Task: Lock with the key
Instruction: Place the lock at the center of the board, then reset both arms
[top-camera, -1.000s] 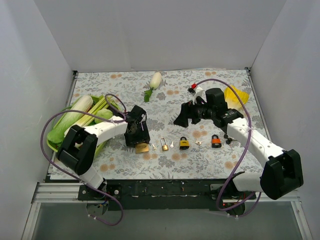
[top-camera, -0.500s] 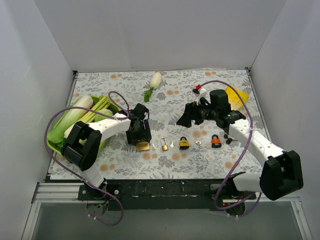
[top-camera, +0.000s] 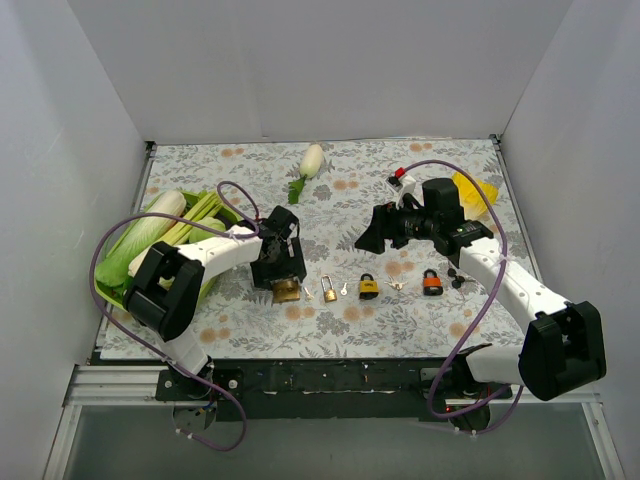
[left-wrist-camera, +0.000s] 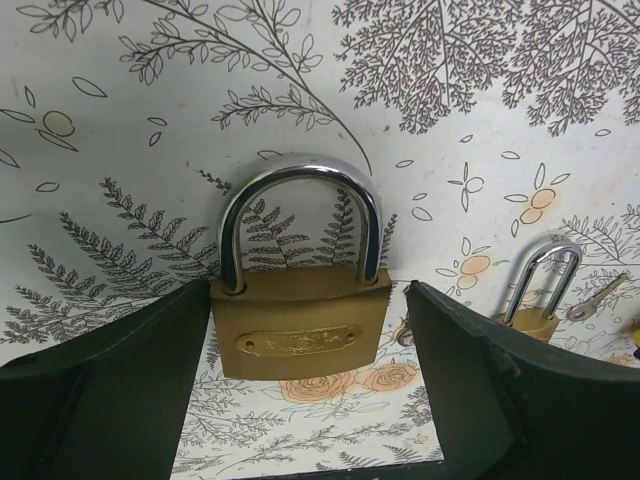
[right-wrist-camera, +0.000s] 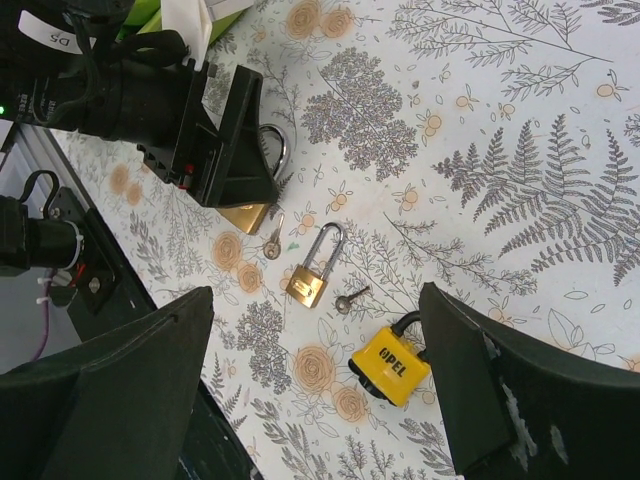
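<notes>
Since a second ago the left gripper (top-camera: 278, 268) has spread its jaws wider and edged slightly toward the centre of the table. Its elbow has drawn in behind it, and the large brass padlock (top-camera: 286, 291) beneath it has shifted a touch.

The large brass padlock (left-wrist-camera: 300, 325) lies flat on the floral tablecloth (top-camera: 430, 165), near the front edge. Its steel shackle points toward the back of the table, and both shackle legs meet the body.

The left gripper (left-wrist-camera: 308, 288) tilts steeply down over the padlock with its jaws open on either side of the body. The finger (left-wrist-camera: 120, 380) on the left of the wrist view sits right against the padlock's side. The other finger stands off by a narrow gap, so nothing is clamped.

Just right of the padlock lies a small key (top-camera: 306, 293). A row continues rightward from there: a long-shackled brass padlock (top-camera: 329, 291), a second key (top-camera: 343, 289), a yellow padlock (top-camera: 368, 287) and, well apart, an orange padlock (top-camera: 432, 283).

The right arm reaches in from the far right of the padlock, its forearm angled toward the table's centre. The right gripper (top-camera: 372, 232) hovers above the cloth, right of and behind the padlock. Its jaws are spread wide and it holds nothing.

Left of the padlock sits a green basket (top-camera: 108, 288) of leafy vegetables. Far behind the padlock lies a white radish (top-camera: 311, 160).
</notes>
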